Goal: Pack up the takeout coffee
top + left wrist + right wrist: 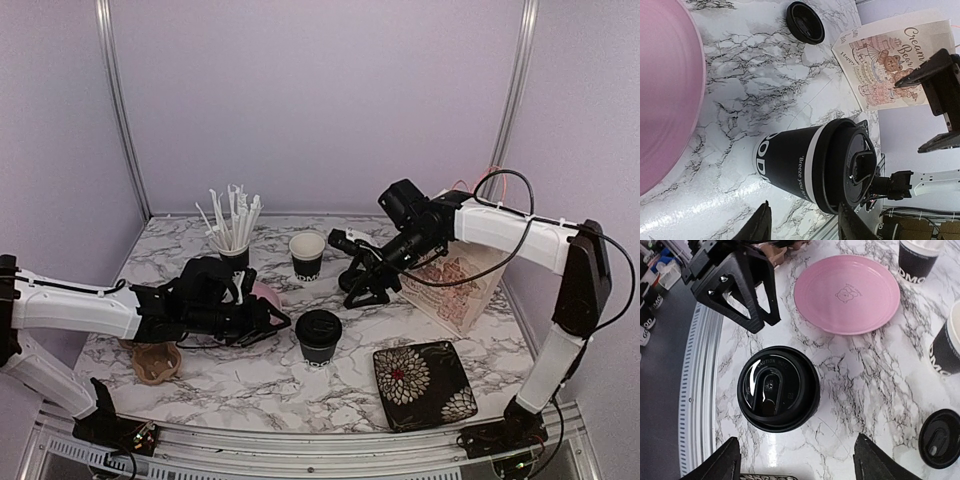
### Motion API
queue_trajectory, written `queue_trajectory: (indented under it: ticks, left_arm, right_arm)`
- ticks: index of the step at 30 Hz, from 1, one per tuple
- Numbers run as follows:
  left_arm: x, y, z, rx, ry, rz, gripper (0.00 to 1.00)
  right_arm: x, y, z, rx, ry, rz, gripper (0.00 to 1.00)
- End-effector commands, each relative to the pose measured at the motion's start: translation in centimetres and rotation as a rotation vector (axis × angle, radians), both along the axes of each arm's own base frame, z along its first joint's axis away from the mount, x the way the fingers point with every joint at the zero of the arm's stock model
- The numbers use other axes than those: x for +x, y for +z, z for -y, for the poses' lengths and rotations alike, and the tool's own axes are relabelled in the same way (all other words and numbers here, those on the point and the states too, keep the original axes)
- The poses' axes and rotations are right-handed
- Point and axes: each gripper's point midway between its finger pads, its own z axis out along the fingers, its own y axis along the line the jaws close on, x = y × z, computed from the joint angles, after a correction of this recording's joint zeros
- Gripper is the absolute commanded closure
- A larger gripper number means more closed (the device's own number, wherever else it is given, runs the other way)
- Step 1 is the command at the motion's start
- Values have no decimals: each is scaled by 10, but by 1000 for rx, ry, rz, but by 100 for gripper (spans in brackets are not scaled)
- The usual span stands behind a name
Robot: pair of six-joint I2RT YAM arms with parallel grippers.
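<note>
L claw (804,205), R claw (796,442) both spread; 1 lidded cup (318,335), 1 open cup (307,254).

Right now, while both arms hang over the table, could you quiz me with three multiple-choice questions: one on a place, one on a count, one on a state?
1. Where does the loose black lid lie?
A) on the pink plate
B) on the marble table, near the open cup
C) in the brown carrier

2. How many black cups wear a lid?
A) none
B) one
C) three

3. How is the right hand?
A) shut on a cup
B) shut on a lid
C) open and empty

Answers:
1 B: the lid rests on bare marble close to the open cup.
2 B: only the lidded cup is capped.
3 C: its fingers stand wide apart with nothing between them.
</note>
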Motion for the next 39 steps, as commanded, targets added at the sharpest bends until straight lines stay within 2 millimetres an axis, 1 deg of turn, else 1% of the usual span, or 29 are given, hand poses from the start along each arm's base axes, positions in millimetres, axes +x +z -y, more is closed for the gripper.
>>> queue_trajectory:
  ticks: [1,5,10,18,24,28,32,35,37,39]
  left_arm:
    - [3,7,7,-47,-2,14,54]
    - [3,5,10,-51,-10,10,54]
    - [2,2,14,-55,-24,2,55]
    - [2,-2,22,-60,-48,-5,58]
    - [0,-7,26,-59,-67,-14,60]
    - [-1,-13,27,-48,-72,-23,60]
    - [-2,-22,27,-35,-76,-38,60]
    - [-5,-33,26,-14,-86,-64,67]
    - [-11,-49,24,12,-93,-110,72]
    - [-18,-68,16,60,-92,-160,74]
  right_arm:
    - [-7,1,-16,-71,124,252,23]
    - [-16,-7,-30,-91,167,287,22]
    - [-24,-16,-40,-117,209,327,20]
    - [-34,-27,-46,-124,250,310,19]
    - [-35,-37,-48,-139,252,284,20]
    - [-37,-47,-47,-151,252,265,23]
    - [-39,-59,-44,-167,253,249,27]
    - [-41,-70,-41,-180,256,236,30]
    - [-44,-78,-38,-191,258,222,32]
    - [-48,-87,-36,-194,263,203,34]
